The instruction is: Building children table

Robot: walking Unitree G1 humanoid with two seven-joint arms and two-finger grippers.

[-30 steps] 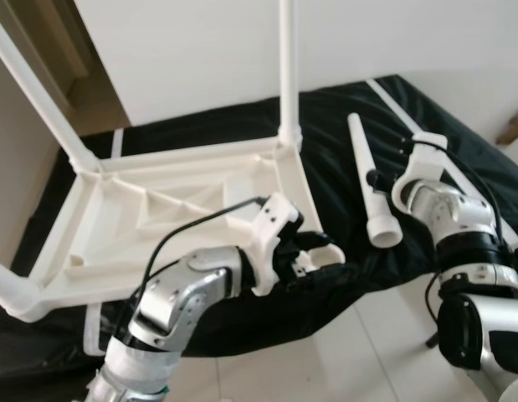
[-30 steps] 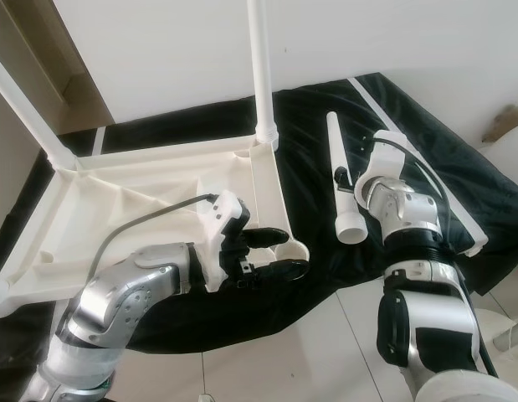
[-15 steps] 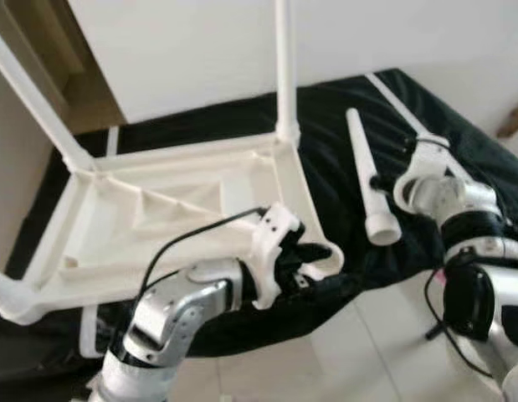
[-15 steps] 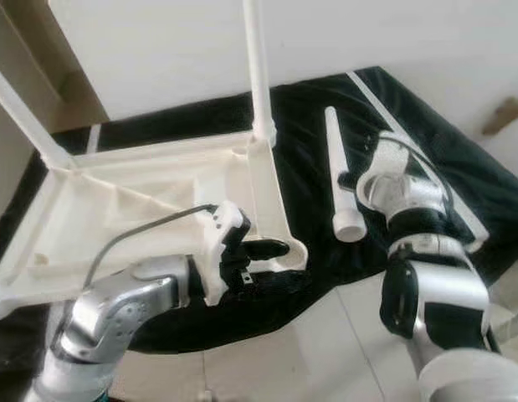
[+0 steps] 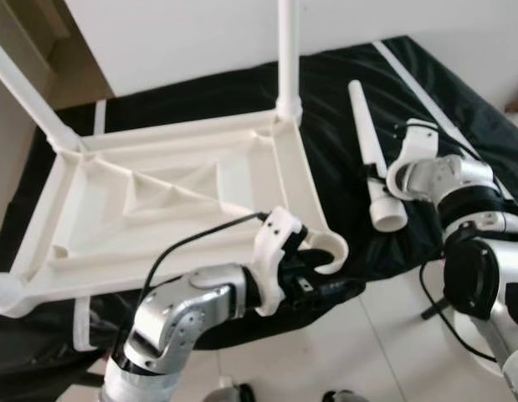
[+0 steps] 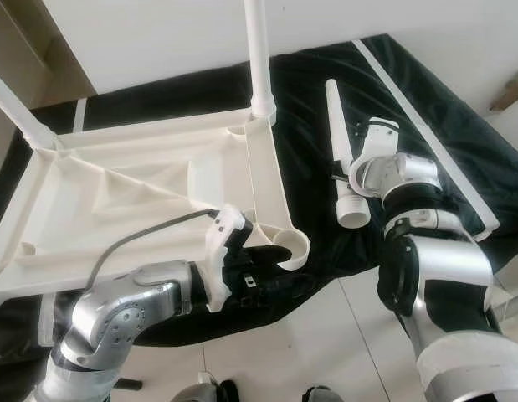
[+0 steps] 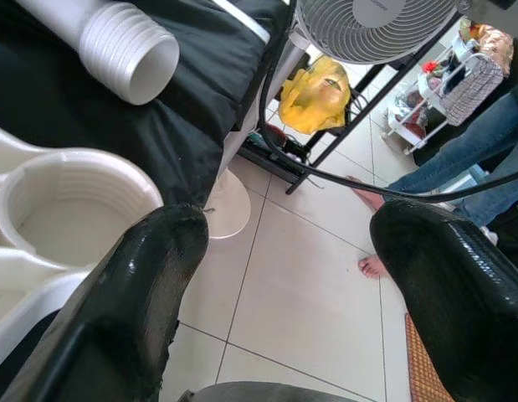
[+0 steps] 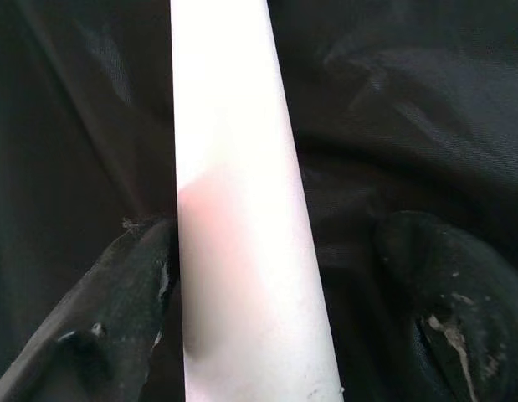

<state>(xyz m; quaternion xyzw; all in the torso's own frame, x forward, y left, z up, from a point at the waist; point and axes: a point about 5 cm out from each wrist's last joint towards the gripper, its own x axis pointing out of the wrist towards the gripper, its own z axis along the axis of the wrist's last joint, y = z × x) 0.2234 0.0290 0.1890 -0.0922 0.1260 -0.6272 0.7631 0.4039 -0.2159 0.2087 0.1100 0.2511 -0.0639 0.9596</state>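
While flat, leg (image 5: 371, 157) threaded-end nearest

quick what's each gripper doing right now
Left gripper: open, empty, beside the table's empty leg socket.
Right gripper: open, straddling the loose table leg.

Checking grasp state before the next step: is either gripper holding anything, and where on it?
Nothing is gripped. The right gripper straddles the loose table leg near its threaded end, fingers open. The left gripper is open beside the table's empty corner socket.
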